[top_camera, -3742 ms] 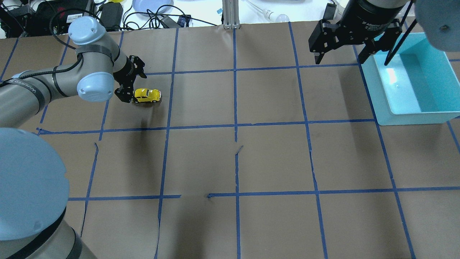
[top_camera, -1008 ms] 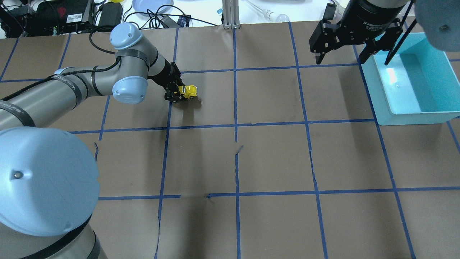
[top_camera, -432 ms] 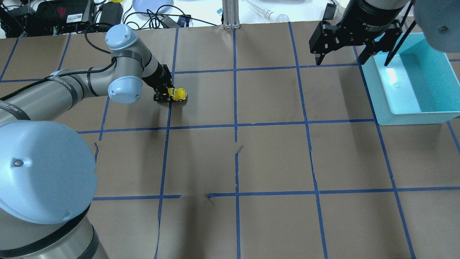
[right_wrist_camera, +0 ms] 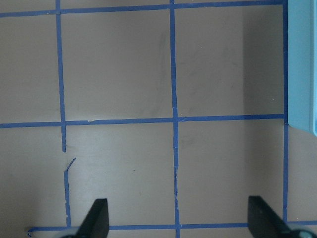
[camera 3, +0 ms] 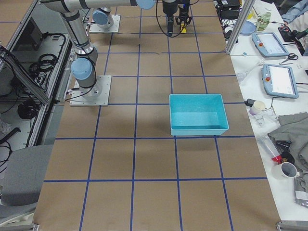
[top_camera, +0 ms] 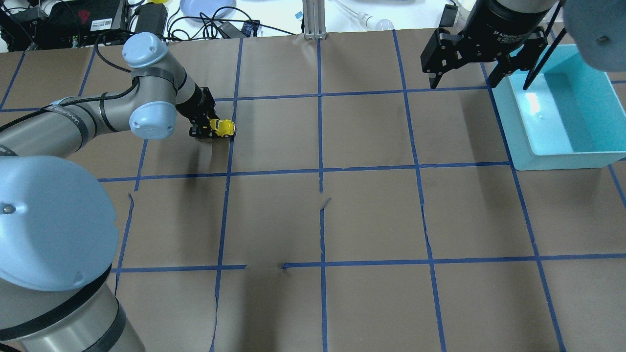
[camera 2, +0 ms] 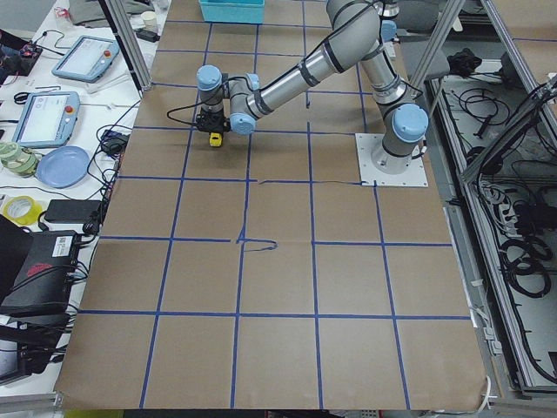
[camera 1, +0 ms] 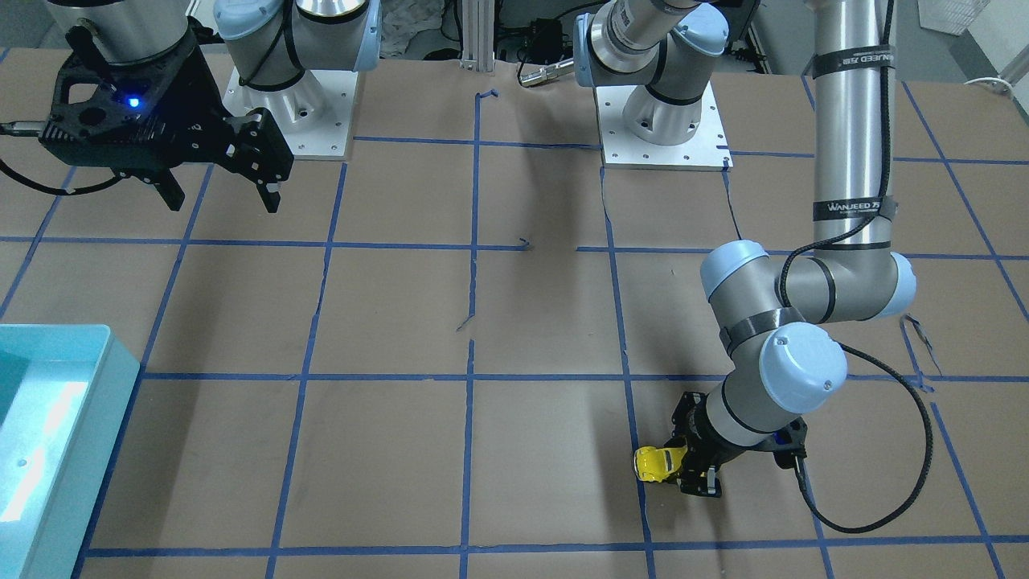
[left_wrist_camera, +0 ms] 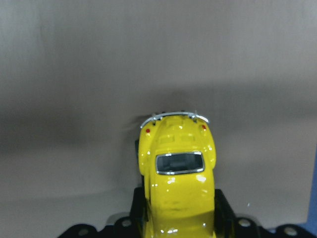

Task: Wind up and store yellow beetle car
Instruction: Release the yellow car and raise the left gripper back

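The yellow beetle car (top_camera: 224, 128) is held in my left gripper (top_camera: 209, 130), which is shut on its sides low over the brown paper table. In the left wrist view the car's tail points away, rear bumper and rear window showing. I cannot tell if its wheels touch the paper. It also shows in the front view (camera 1: 653, 464) next to the left gripper (camera 1: 685, 468). My right gripper (top_camera: 462, 80) is open and empty, high beside the teal bin (top_camera: 519, 127); its fingers (right_wrist_camera: 96, 220) frame bare paper.
The teal bin (camera 1: 112, 354) stands at the table's far right, its edge in the right wrist view (right_wrist_camera: 302, 64). Blue tape lines grid the paper, which is torn in places. Cables, a plate and tablets lie beyond the far edge (top_camera: 205, 10).
Earlier the left gripper stood open beside the car. It has since shut on the car, carried it right, and over the last second drawn it back left. The right arm has not moved.
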`<state>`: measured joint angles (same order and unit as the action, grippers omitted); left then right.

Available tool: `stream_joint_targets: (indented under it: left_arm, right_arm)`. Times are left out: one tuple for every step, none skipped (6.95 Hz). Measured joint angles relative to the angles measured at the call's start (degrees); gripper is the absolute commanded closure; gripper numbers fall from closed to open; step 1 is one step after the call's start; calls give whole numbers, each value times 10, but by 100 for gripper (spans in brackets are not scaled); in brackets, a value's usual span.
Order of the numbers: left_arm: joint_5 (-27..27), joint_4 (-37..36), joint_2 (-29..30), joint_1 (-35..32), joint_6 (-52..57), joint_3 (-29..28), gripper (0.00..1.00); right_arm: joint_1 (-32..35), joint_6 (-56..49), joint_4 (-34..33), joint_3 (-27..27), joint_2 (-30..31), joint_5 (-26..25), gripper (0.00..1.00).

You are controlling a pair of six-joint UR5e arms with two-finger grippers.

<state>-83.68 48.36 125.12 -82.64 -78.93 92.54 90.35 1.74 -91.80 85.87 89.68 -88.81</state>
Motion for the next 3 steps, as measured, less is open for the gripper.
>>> stream_joint_targets:
  left_arm:
    - [-4,0,-1,19,25,1,100]
    - [-6,0,-1,40,48,2,100]
    - [-6,1,-1,56,70,2,100]
  right_arm:
    - [0,0,0,0,0,0,0]
    - [0,0,0,0,0,1,0]
    - [0,0,0,0,0,1,0]
